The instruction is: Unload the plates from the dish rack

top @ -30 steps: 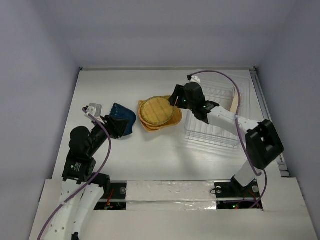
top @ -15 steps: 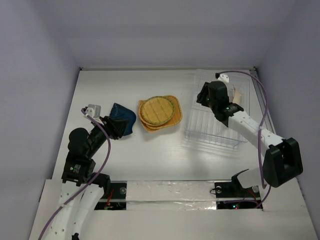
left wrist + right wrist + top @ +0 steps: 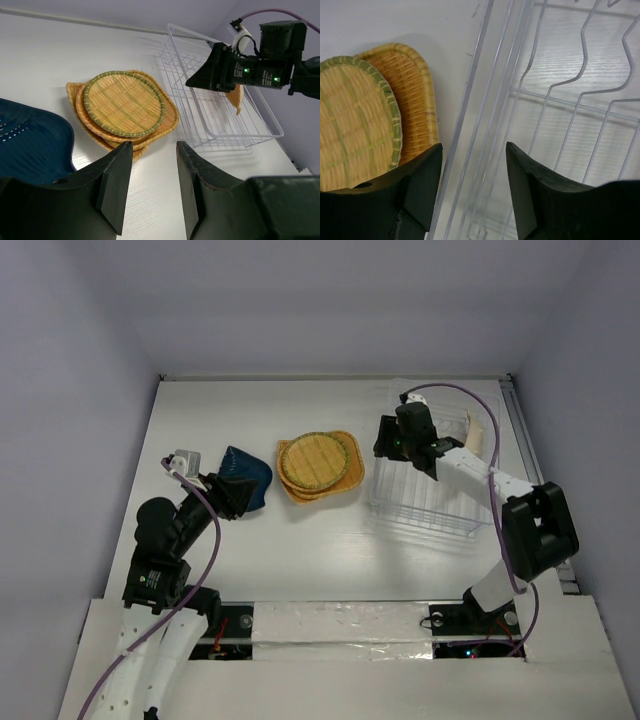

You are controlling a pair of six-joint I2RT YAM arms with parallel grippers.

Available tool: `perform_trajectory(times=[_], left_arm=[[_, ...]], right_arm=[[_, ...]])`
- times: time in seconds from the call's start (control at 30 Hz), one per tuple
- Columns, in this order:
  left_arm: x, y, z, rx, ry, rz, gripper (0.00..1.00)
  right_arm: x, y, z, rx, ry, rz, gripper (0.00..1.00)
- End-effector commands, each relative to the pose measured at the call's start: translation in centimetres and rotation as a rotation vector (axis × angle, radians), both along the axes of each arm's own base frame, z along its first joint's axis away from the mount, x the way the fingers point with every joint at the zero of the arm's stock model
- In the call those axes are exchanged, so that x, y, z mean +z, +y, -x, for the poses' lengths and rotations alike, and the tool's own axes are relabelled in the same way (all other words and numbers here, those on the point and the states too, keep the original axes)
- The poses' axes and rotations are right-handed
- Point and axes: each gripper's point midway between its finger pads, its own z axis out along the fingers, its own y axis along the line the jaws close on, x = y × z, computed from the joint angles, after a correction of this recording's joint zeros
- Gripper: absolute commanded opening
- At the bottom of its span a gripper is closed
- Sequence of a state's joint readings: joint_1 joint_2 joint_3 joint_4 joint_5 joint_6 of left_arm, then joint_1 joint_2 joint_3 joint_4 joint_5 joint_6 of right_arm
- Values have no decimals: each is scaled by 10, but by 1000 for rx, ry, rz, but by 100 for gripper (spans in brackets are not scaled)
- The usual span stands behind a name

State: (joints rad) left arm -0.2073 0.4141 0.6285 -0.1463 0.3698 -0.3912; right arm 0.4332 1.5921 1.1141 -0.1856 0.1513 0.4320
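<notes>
Orange-tan woven plates (image 3: 318, 467) sit in a neat stack out on the white table (image 3: 300, 410), a round green-rimmed one on top of rounded-square ones, just left of the dish rack (image 3: 432, 502) and clear of its wires. The dark blue plate (image 3: 248, 477) sits tilted on the table too, just left of the stack. And there's one tan plate (image 3: 470, 444) inside the rack, standing on edge against the far right side; the left wrist view picks it out behind the white wires (image 3: 236, 99). The right gripper (image 3: 392, 443) hangs over the rack's left wall, about midway along it, and its own camera shows the jaws spread wide with nothing between them, only the rack's rail (image 3: 470, 95) below and the edge of the stack (image 3: 415, 95) off to the left. Over on the other side, the left gripper (image 3: 228, 492) sits low at the blue plate's near edge, jaws parted and empty as well; whether a finger (image 3: 116, 185) touches that plate I cannot tell.
</notes>
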Motion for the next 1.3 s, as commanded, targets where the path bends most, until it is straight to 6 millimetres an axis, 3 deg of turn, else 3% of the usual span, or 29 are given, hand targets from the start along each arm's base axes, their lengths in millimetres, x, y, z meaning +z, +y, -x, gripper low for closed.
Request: perform_trajectory(times=[0.0,0.23,0.37,0.5,0.7,0.83,0.9,0.93,0.97,1.07,1.17,1.27], left_arm=[[9,-1,-1,-9,-50,12,37],[8,-1,-1,-9,-47,13,38],[9,-1,-1,-9,-49,14,38],[8,-1,-2,-6,-47,13,38],[8,-1,-2,-4,-44,14,38],[7,-1,-2,-6,-41,13,38],[7,-1,-3,-6,-41,13,38],[7,-2,-2,-9,-41,13,38],[7,-2,-3,-7,-39,13,38],[7,-2,-3,-7,-41,13,38],[7,-2,-2,-10,-42,14,38],[9,-2,-1,-10,-48,15,38]], right_arm=[[1,6,-11,31,9,31,58],[-15,-9,-10,34,56,158,31],[-14,-11,-7,55,52,178,6],[-12,-13,-5,72,49,193,0],[-11,-20,-3,79,57,246,0],[-9,-8,-8,101,44,213,0],[-3,-8,-12,83,22,207,7],[1,-7,-14,81,8,198,18],[13,-5,-15,78,-18,178,40],[47,-3,-13,73,-105,122,74],[75,-15,-11,13,-170,125,80],[112,-27,-7,-38,-269,110,74]])
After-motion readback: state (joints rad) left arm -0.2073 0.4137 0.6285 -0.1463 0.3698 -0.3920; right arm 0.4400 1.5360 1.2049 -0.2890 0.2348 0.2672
